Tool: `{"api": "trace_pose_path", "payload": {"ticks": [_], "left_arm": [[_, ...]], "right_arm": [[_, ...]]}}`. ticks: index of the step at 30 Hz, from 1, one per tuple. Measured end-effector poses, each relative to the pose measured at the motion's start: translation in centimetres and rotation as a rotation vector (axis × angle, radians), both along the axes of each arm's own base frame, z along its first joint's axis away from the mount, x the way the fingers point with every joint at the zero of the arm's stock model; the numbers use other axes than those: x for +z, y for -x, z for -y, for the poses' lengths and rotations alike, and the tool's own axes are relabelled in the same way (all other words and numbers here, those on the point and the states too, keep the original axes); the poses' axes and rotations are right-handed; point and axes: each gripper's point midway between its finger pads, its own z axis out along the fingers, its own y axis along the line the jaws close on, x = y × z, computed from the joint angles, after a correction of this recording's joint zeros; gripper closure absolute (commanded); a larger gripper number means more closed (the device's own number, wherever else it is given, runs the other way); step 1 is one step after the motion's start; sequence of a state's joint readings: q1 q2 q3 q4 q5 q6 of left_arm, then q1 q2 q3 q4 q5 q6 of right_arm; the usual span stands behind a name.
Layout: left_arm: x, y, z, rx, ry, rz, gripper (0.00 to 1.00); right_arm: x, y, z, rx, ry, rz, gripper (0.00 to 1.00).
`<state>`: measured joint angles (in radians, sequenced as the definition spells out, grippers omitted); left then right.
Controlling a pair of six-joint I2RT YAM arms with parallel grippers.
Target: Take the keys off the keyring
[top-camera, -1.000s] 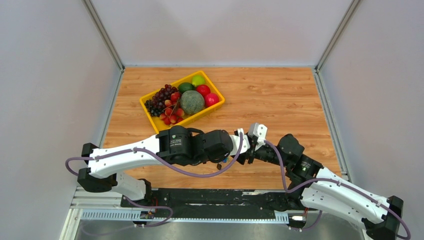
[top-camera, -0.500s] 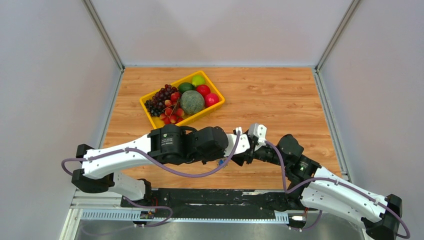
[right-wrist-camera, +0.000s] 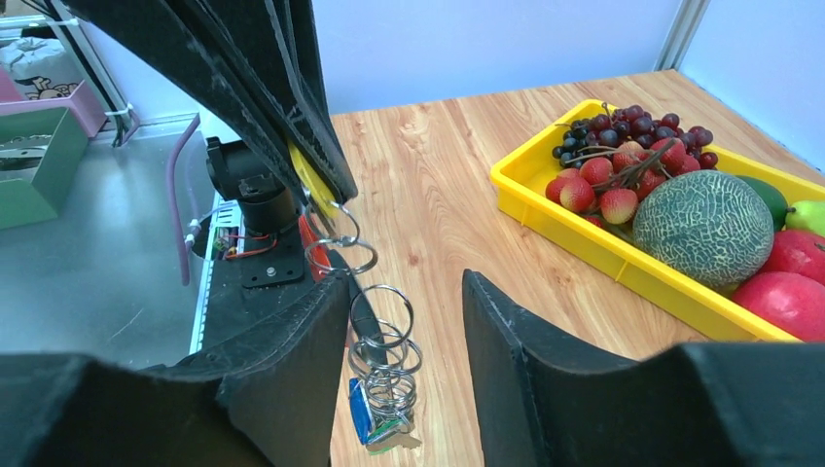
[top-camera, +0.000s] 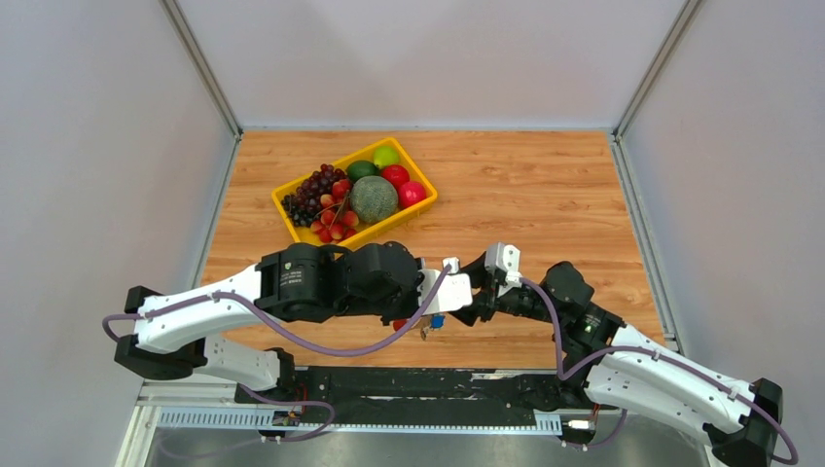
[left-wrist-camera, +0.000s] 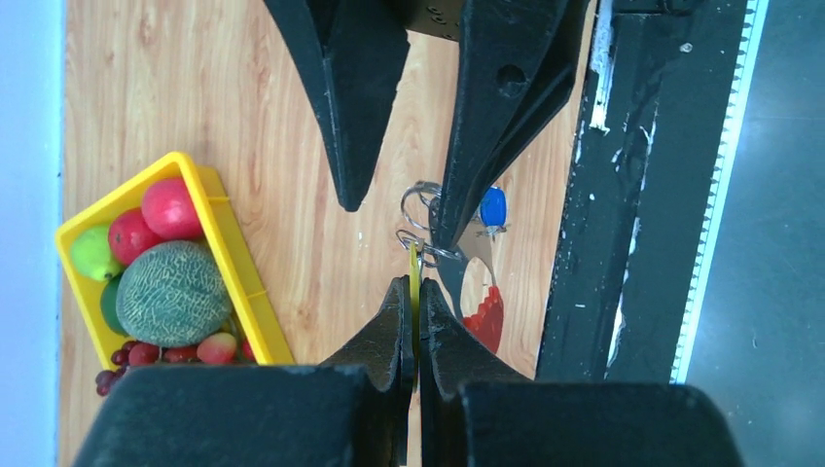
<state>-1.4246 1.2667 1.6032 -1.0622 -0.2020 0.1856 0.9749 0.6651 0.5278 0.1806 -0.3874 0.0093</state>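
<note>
My left gripper [left-wrist-camera: 412, 284] is shut on a thin yellow key [left-wrist-camera: 412, 265], seen edge-on between its pads. From that key hangs the keyring [right-wrist-camera: 382, 313], a chain of silvery rings. A blue key [right-wrist-camera: 360, 409] and a green key [right-wrist-camera: 391, 433] dangle at the keyring's lower end, and a red oval tag [left-wrist-camera: 486, 313] hangs beside it. My right gripper [right-wrist-camera: 404, 282] is open, and the rings hang between its fingers, close against one finger. In the top view the bunch [top-camera: 434, 321] shows between the two grippers, just above the table's near edge.
A yellow tray [top-camera: 292, 222] of fruit, with a melon [top-camera: 374, 198], grapes and apples, stands on the wooden table behind the left arm. The black base rail [top-camera: 418, 384] runs along the near edge under the grippers.
My left arm has turned its gripper a little with the yellow key, the ring chain hanging between the right gripper's fingers. The right jaws have opened a little wider.
</note>
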Motion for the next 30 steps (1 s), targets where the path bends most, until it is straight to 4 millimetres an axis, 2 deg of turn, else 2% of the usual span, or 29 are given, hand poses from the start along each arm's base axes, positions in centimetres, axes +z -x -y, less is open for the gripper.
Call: {"api": "trace_pose_path", "payload": {"ticks": [5, 13, 20, 23, 30], "left_arm": [[-0.6, 0.6, 0.2, -0.050, -0.015, -0.012, 1.00], [-0.6, 1.0, 0.3, -0.089, -0.016, -0.010, 1.00], [-0.1, 1.1, 0.0, -0.102, -0.003, 0.004, 1.00], [0.2, 1.1, -0.2, -0.106, 0.006, 0.014, 1.00], [0.3, 0.7, -0.8, -0.105, -0.001, 0.047, 1.00]], "right_arm": [[0.4, 0.6, 0.0, 0.027, -0.011, 0.010, 0.56], [0.5, 1.9, -0.5, 0.116, -0.014, 0.015, 0.59], [1.0, 2.7, -0.7, 0.165, -0.025, 0.021, 0.84], [1.3, 2.8, -0.8, 0.175, -0.028, 0.022, 0.98], [1.7, 2.6, -1.0, 0.173, -0.031, 0.016, 1.00]]}}
